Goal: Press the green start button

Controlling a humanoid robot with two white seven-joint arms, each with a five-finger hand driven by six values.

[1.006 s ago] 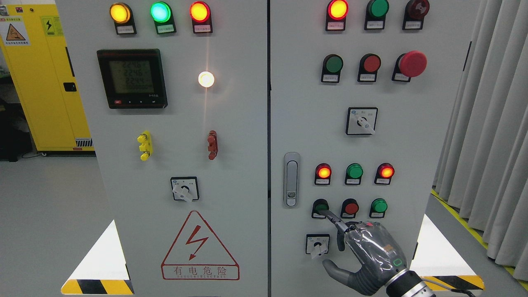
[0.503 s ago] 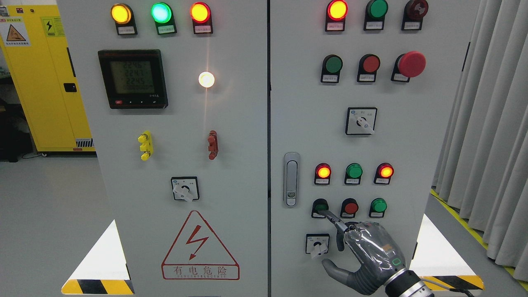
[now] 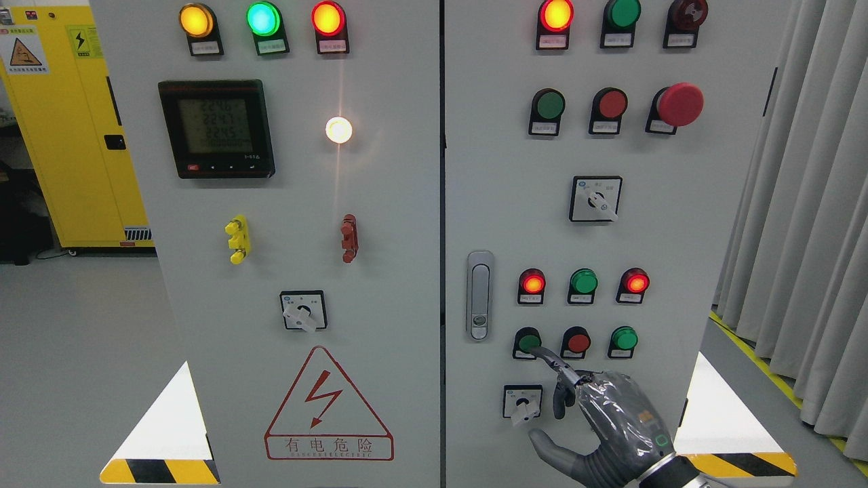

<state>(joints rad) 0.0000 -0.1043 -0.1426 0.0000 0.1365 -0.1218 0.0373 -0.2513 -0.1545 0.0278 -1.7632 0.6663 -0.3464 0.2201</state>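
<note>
The green start button is the left one of three push buttons low on the right cabinet door. My right hand comes in from the lower right, below and to the right of the button. Its index finger is stretched out, and the tip rests at the button's lower right edge. The other fingers are curled and the thumb sticks out to the left. The hand holds nothing. My left arm is out of view.
A red button and another green button sit right of the start button. A rotary switch is just below, and a door handle to the left. Grey curtains hang at the right.
My right hand has slid slightly down and to the right. More of the green button's face shows, and the index fingertip stays at its lower right edge.
</note>
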